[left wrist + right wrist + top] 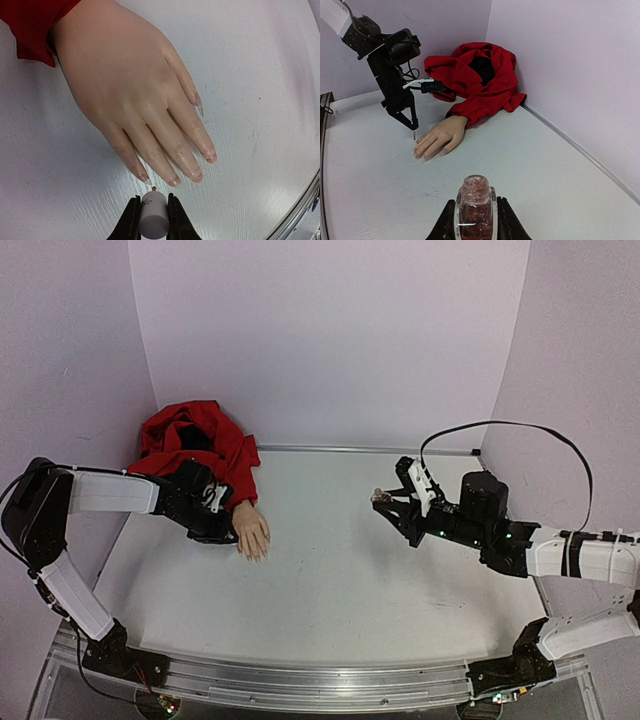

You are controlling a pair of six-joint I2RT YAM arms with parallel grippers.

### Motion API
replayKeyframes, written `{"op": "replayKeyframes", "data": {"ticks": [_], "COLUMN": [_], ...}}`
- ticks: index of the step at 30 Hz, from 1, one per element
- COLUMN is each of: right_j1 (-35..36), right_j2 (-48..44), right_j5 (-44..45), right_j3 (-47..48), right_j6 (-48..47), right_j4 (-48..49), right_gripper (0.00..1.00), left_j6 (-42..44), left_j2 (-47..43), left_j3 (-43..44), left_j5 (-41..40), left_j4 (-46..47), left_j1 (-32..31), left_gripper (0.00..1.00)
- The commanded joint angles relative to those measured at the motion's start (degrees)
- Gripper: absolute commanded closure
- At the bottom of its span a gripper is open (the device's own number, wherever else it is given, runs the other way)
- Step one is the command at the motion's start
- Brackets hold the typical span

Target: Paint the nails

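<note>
1. I am holding the left gripper [153, 201] pinched tight on the white cap [153, 220], with the brush tip [153, 188] poking out ahead of it.
2. The right gripper [476, 206] is clamped on the uncapped polish bottle [475, 200], out at about three o'clock of the table [340, 580] in the overhead view and well apart from the work.
3. The mannequin hand [135, 95] is lying palm down at nine o'clock of the table. Its red sleeve [200, 440] is bunched toward eleven, and the fingers are pointing to roughly five.
4. The nails [173, 181] are sitting at the fingertips. In the left wrist view the brush tip is hanging just at six o'clock of them, nearest the gap between two nails. I am judging it not yet touching.
5. To do this stroke well, I am planning to:
   - shift the tip toward eleven o'clock onto the nearest nail;
   - lower it gently so the bristles only just flex;
   - draw it along the nail from cuticle to tip;
   - stay off the skin and avoid nudging the hand.
</note>
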Motion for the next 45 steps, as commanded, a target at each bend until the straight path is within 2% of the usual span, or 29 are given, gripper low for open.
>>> {"op": "replayKeyframes", "data": {"ticks": [1, 45], "right_j1": [-0.3, -0.2], "right_j2": [-1.6, -1.1], "right_j5": [0.2, 0.0], "right_j3": [0.2, 0.1], "right_j6": [-0.6, -0.5], "right_j4": [3.2, 3.3], "right_gripper": [1.00, 1.00], "left_j6": [0.8, 1.1], "left_j2": [0.2, 2.4], "left_j3": [-0.2, -0.6], "left_j5": [-0.2, 1.2], "left_j4": [2.5, 4.8], "left_j1": [0.5, 1.2], "left_gripper": [1.00, 1.00]}}
